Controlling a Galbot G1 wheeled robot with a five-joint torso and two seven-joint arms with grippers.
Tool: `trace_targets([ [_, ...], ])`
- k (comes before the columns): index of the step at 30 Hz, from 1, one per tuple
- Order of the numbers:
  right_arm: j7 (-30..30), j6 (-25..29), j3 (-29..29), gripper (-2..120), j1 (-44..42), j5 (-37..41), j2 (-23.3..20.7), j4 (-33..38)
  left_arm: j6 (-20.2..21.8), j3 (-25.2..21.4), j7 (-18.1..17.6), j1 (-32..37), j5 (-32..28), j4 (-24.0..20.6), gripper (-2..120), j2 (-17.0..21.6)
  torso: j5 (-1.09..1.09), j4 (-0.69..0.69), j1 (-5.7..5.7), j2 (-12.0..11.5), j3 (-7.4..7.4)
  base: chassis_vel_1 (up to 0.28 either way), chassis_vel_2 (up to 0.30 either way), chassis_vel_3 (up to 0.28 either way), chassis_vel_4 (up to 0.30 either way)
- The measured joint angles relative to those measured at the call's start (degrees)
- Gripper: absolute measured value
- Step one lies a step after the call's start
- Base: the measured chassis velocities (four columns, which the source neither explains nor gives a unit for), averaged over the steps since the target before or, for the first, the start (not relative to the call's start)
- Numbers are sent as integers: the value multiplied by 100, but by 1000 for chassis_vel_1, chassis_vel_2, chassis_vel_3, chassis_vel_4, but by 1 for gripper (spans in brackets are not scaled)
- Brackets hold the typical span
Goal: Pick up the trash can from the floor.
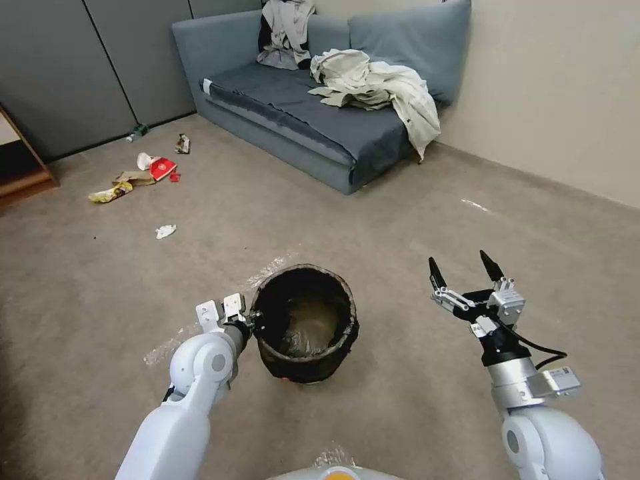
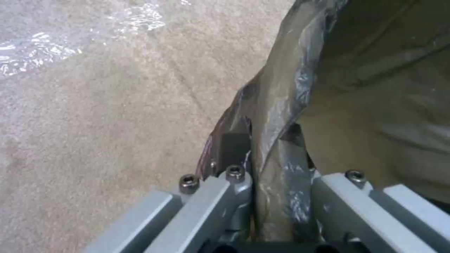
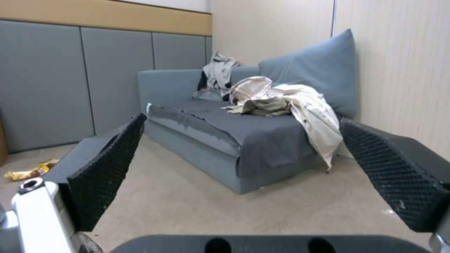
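On the floor point(image 1: 400, 220) directly ahead of the robot stood the trash can point(image 1: 305, 323), upright, its dark bag folded over the rim. Open carpet lay on every side of it; a strip of clear film point(image 1: 267, 272) lay on the carpet just beyond the can and to its left. The left gripper point(image 1: 252, 325) was positioned at the can's left rim. In the left wrist view its two fingers point(image 2: 234, 147) straddled the bagged rim point(image 2: 281, 105) — one outside the wall, one inside — closed against the rim between them.

The right gripper point(image 1: 465, 270) was held above bare carpet to the right of the can, well apart from it, with its black fingers point(image 3: 108, 165) spread wide and nothing between them.

Beyond the can, a blue-grey sofa point(image 1: 320, 127) stood against the far wall in the corner, with a pale crumpled garment point(image 1: 380, 90) hanging over its front edge and another piece of clothing point(image 1: 287, 30) against its backrest. Scattered litter point(image 1: 143, 175) lay on the carpet far to the left near the grey wall panels, with a white crumpled scrap point(image 1: 165, 231) nearer in — none of it close to either arm.

Inside the can, the bag lining sagged in folds; no contents could be distinguished.
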Motion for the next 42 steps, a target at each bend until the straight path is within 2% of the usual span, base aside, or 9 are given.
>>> trace_targets([
  [9, -4, 0, -25, 100, 56, 9, -25, -40, 9, -140, -154, 88, -146, -377, 1, -10, 0, -1, 1, 0, 0, 0, 0, 0, 0],
  [15, -20, -8, -70, 100, 107, 15, -33, -42, 153, -332, -296, 317, -372, -1030, 1, 84, 0, 0, 0, 0, 0, 0, 0, 0, 0],
  [16, -20, -8, -70, 100, 107, 15, -33, -42, 153, -332, -296, 317, -372, -1030, 1, 84, 0, 0, 0, 0, 0, 0, 0, 0, 0],
  [20, -43, -16, -108, 100, 138, 16, -33, -53, 180, -504, -378, 496, -533, -1616, 1, 154, 0, 0, 0, 0, 0, 0, 0, 0, 0],
  [27, -58, -15, -123, 100, 138, 20, -47, -61, 181, -621, -444, 581, -602, -2040, 1, 176, 1, 0, 0, 0, -1, 0, 0, 0, 0],
  [42, -65, 16, -89, 100, 102, 51, -116, -66, 181, -622, -464, 620, -534, -1921, 1, 113, 0, 0, 0, 0, -1, 0, 0, 0, 0],
])
